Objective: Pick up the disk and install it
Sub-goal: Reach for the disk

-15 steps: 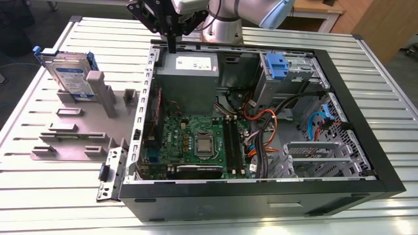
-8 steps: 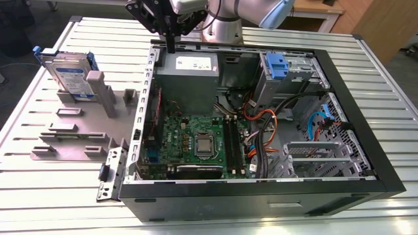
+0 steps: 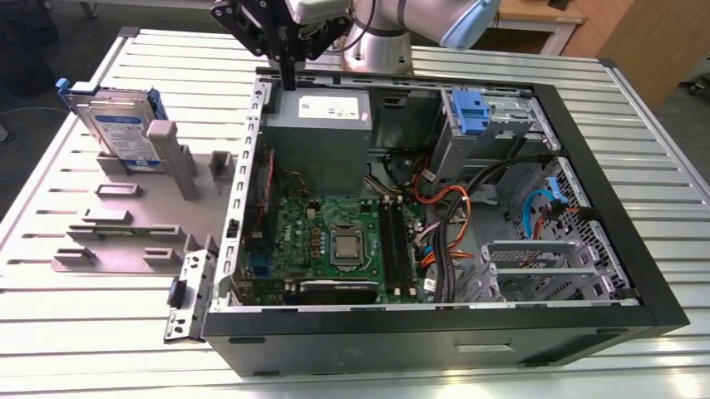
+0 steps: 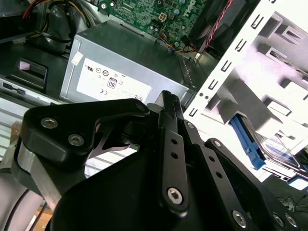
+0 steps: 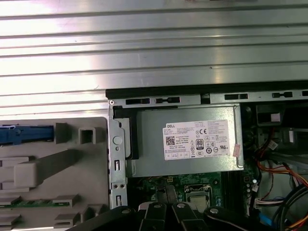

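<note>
The disk [image 3: 116,129] stands on edge in a grey fixture [image 3: 133,224] on the exterior view's left, outside the computer case. It is silver with a white-and-blue label and blue rails. The second wrist view catches one blue rail of the disk [image 4: 248,142], and the first wrist view shows the disk's blue edge [image 5: 24,134]. My gripper [image 3: 291,81] hangs above the case's rear corner beside the power supply, well off from the disk. Its black fingers [image 4: 166,103] are pressed together and hold nothing. In the first wrist view the gripper [image 5: 163,190] points at the motherboard edge.
The open computer case [image 3: 444,332] lies on a ribbed metal table [image 3: 66,332]. Inside are the grey power supply [image 3: 322,125], the green motherboard [image 3: 332,241], loose cables [image 3: 444,199], and a metal drive bay with a blue bracket [image 3: 471,112] at the far corner.
</note>
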`<state>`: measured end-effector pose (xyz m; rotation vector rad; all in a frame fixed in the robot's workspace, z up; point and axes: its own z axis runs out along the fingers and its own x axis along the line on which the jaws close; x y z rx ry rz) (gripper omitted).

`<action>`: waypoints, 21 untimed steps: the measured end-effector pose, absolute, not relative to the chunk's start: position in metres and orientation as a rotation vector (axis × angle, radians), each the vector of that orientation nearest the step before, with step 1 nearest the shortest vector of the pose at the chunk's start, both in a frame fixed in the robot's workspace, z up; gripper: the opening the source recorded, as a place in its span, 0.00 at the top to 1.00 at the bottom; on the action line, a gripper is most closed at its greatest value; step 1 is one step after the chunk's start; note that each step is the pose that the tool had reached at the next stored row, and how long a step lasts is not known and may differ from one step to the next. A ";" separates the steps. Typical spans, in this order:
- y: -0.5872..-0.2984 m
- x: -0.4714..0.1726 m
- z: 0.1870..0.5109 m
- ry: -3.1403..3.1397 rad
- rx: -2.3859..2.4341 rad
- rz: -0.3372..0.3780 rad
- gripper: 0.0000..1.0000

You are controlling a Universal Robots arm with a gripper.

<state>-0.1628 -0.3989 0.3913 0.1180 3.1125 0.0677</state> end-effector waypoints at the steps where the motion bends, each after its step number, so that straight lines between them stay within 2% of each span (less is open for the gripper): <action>1: -0.399 -0.163 0.391 3.112 0.118 0.068 0.89; 21: -0.399 -0.169 0.391 3.112 0.118 0.068 0.89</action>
